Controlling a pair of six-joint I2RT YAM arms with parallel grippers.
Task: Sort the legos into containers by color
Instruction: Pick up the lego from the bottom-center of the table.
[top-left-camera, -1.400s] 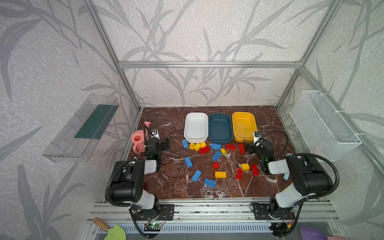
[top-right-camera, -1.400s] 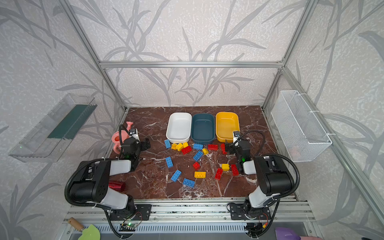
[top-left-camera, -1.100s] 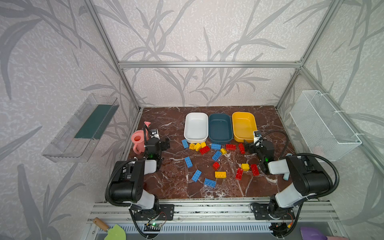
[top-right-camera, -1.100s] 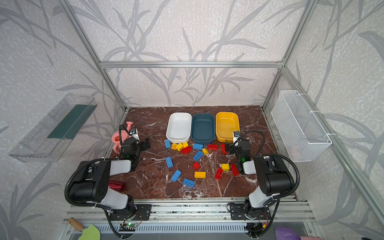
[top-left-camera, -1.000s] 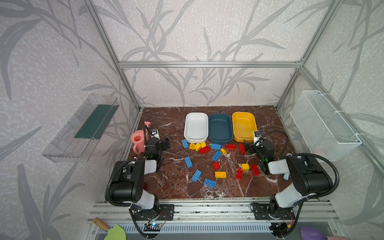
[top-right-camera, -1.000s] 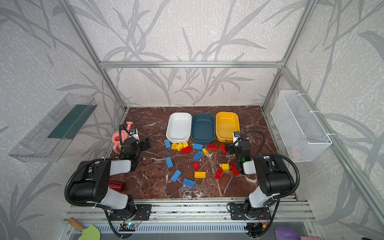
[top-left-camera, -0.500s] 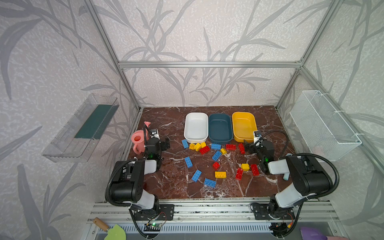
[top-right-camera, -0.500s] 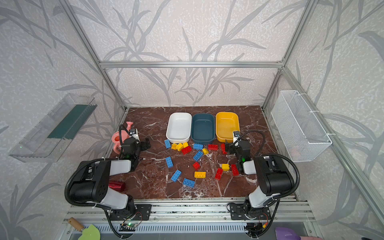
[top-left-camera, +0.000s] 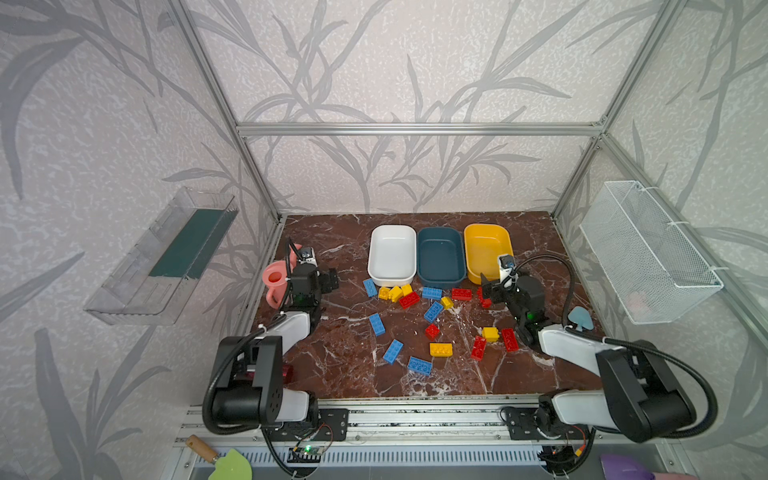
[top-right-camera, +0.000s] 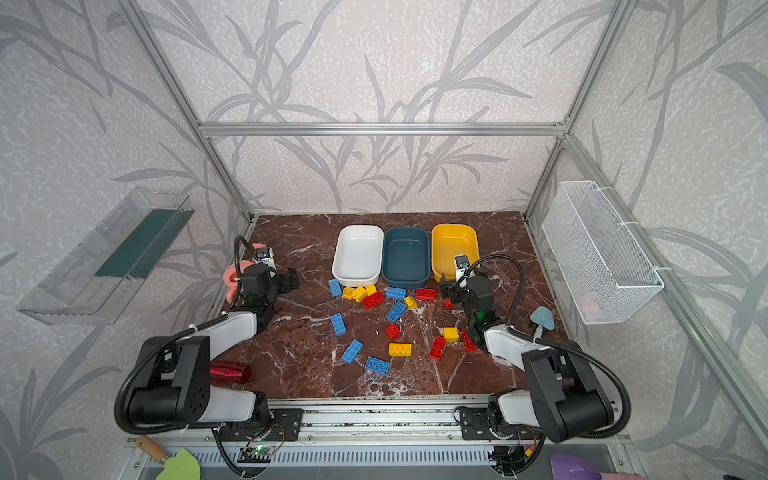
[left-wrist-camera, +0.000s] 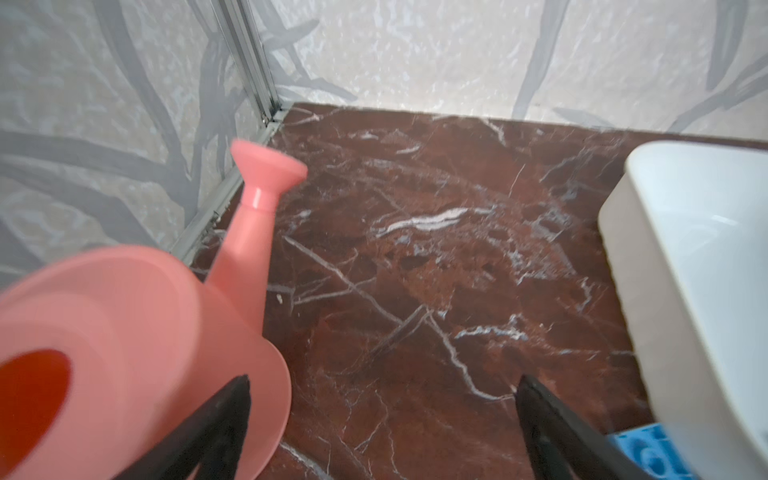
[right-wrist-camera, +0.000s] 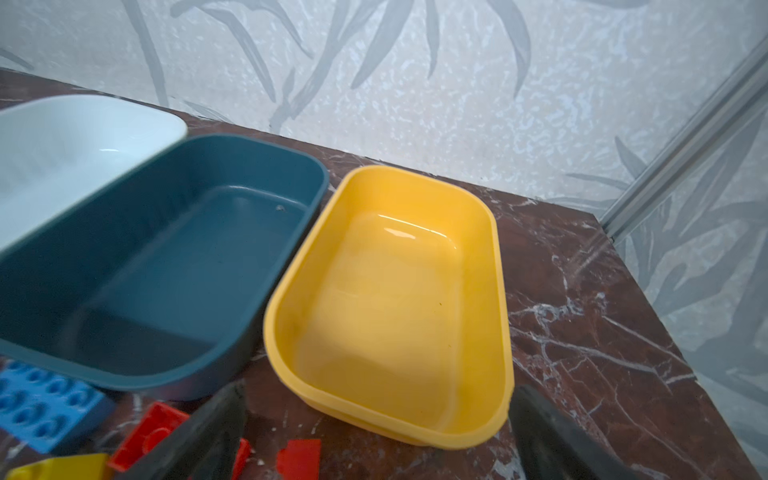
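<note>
Blue, red and yellow legos (top-left-camera: 432, 311) (top-right-camera: 395, 311) lie scattered on the marble table, in front of the white (top-left-camera: 392, 253), teal (top-left-camera: 440, 255) and yellow (top-left-camera: 486, 249) containers. All three containers are empty. My left gripper (top-left-camera: 330, 280) (left-wrist-camera: 384, 390) hovers open over bare marble between the pink watering can (left-wrist-camera: 124, 332) and the white container (left-wrist-camera: 706, 291). A blue lego (left-wrist-camera: 640, 453) sits by one finger. My right gripper (top-left-camera: 487, 289) (right-wrist-camera: 380, 395) is open at the near end of the yellow container (right-wrist-camera: 415, 174), with red legos (right-wrist-camera: 299, 457) beneath it.
The pink watering can (top-left-camera: 274, 282) stands at the left table edge. A red can (top-right-camera: 228, 372) lies by the left arm's base and a pale blue scoop (top-left-camera: 579, 318) by the right arm. A wire basket (top-left-camera: 648, 253) and a clear shelf (top-left-camera: 166, 253) hang on the side walls.
</note>
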